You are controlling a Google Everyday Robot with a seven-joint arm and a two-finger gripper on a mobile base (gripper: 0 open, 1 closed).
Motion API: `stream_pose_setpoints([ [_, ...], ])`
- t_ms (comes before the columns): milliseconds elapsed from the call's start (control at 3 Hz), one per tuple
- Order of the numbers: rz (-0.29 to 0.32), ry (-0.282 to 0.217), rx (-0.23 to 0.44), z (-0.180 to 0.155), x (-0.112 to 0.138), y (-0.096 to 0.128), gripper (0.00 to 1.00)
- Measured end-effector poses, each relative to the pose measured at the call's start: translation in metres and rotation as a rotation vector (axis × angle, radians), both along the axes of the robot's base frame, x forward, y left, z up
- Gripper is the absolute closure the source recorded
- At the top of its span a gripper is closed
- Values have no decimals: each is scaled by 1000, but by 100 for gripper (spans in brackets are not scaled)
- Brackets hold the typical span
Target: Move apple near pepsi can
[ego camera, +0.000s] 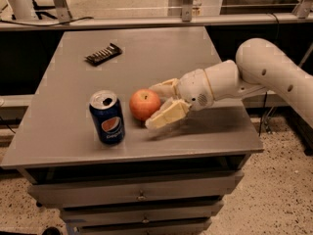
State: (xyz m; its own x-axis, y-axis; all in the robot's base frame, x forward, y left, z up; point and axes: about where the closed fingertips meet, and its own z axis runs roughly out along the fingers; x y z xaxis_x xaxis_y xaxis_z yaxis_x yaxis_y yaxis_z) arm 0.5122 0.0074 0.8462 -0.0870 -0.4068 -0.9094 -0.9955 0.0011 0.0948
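The orange-red apple (144, 104) rests on the grey table (146, 53), just right of the dark blue Pepsi can (107, 116), which stands upright near the front edge. A small gap separates apple and can. My gripper (151, 106) reaches in from the right, low over the table. Its cream fingers (167, 115) lie spread on either side of the apple's right half, one behind it and one in front. The jaws look open, not pressing on the apple.
A flat dark snack bar wrapper (103, 54) lies at the back left of the table. The white arm (264, 67) spans the table's right edge. Drawers sit under the tabletop, and a metal rail (156, 21) runs behind it.
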Motion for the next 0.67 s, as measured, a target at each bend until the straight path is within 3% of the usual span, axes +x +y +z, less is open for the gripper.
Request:
stream_pose_setpoints([
  [667, -43, -39, -89, 42, 4, -39, 0],
])
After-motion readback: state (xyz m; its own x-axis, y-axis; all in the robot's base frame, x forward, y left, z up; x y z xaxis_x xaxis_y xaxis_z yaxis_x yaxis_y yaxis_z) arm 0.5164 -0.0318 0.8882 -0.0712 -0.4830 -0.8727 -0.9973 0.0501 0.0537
